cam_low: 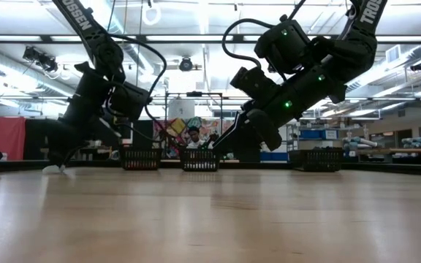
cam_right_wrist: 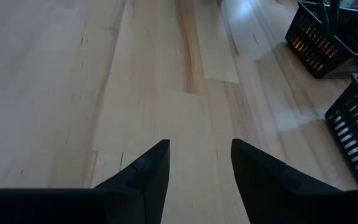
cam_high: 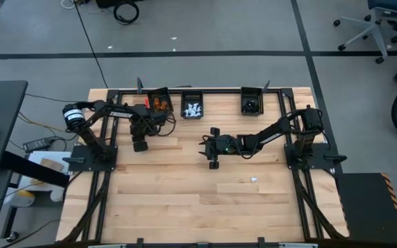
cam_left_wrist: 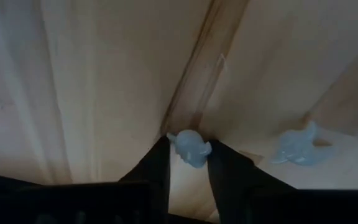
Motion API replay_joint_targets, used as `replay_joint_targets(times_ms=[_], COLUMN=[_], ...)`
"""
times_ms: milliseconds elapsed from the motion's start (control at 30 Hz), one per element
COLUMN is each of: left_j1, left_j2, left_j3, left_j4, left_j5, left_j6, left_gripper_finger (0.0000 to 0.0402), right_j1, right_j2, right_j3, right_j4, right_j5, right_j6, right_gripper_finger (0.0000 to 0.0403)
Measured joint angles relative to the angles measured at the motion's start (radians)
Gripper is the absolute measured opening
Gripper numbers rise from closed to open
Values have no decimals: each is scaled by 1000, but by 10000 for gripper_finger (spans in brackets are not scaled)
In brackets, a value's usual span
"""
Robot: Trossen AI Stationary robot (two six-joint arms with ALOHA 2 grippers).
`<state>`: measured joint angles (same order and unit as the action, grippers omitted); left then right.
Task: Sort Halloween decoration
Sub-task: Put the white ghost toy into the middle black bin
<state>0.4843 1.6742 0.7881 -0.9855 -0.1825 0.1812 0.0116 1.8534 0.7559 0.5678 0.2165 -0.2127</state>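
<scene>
Left end effector (cam_left_wrist: 188, 171) low over the desk (cam_left_wrist: 92, 93), fingertips pinching a white trinket (cam_left_wrist: 190, 148); second white trinket (cam_left_wrist: 297, 148) just beside on the wood. Right end effector (cam_right_wrist: 201, 163) mid-desk, fingers apart, holding nothing. Three black bins (cam_high: 192, 104) along the far edge.

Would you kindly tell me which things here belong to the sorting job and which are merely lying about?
Job:
- white trinket between left gripper jaws
- second white trinket beside it
- three bins

Lying about:
- office chair
- floor cables
</scene>
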Motion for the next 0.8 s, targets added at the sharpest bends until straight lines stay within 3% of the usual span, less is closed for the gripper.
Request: replay_joint_targets(times_ms=[267,800], left_j1=[-7,-28], left_j2=[2,10], left_j3=[-1,45], left_j4=[3,-34], left_j5=[-6,-7], left_j6=[26,66], left_gripper_finger=[22,13], right_j1=[0,0], right_j2=[0,0], right_j3=[0,0], right_j4=[0,-2], right_j5=[0,0], right_j6=[0,0], right_gripper_finger=[176,176])
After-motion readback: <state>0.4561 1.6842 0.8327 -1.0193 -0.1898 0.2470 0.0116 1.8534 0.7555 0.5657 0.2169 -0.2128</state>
